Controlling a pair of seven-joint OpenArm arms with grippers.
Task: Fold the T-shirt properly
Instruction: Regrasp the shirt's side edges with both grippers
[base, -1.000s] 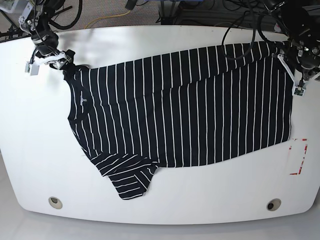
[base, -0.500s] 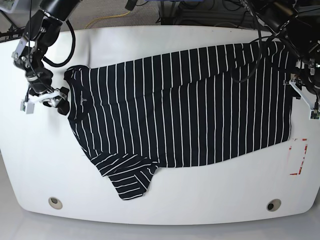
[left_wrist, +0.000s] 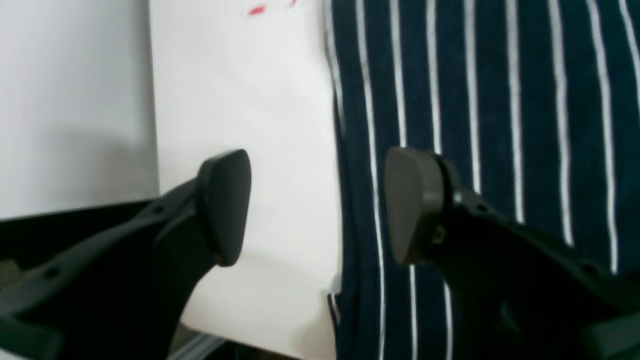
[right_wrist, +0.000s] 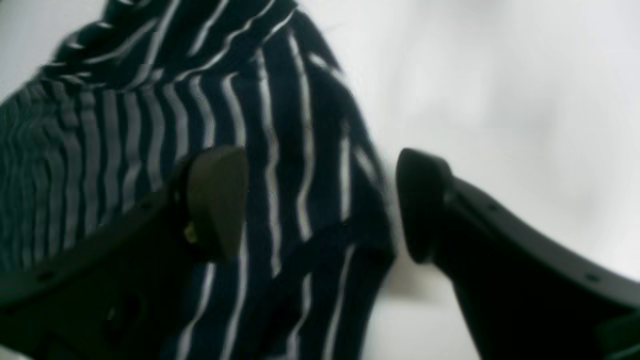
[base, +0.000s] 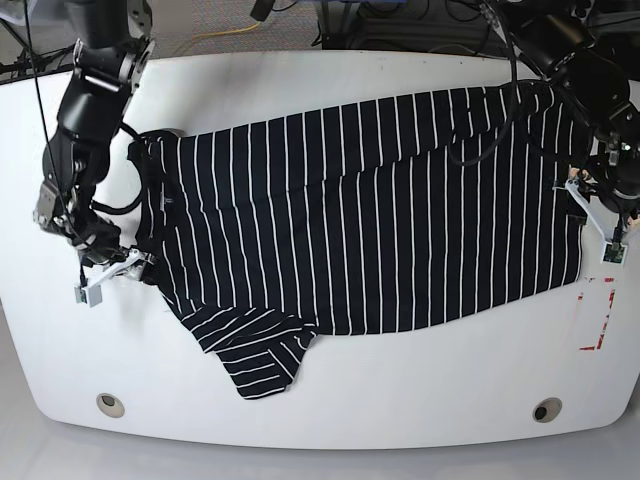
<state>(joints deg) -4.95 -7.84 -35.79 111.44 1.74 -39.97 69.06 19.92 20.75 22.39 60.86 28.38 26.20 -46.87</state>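
Note:
The T-shirt (base: 360, 220), black with thin white stripes, lies spread flat on the white table (base: 330, 400), collar to the left and one sleeve folded at the front. My right gripper (base: 118, 275) is at the shirt's left edge, below the collar. In the right wrist view it (right_wrist: 322, 202) stands open astride that edge, with striped cloth (right_wrist: 150, 125) between and beneath its fingers. My left gripper (base: 597, 228) is at the hem on the right. In the left wrist view it (left_wrist: 320, 205) is open, one finger over bare table and the other over the shirt (left_wrist: 500, 100).
A red-marked white patch (base: 597, 313) lies on the table just below the left gripper. Two round holes (base: 111, 405) (base: 547, 409) sit near the front edge. Cables and dark equipment (base: 400, 25) crowd the far side behind the table.
Both grippers have moved toward the table's front along the shirt's sides: the right from the collar's far corner down the left edge, the left down the hem. Both stayed open.

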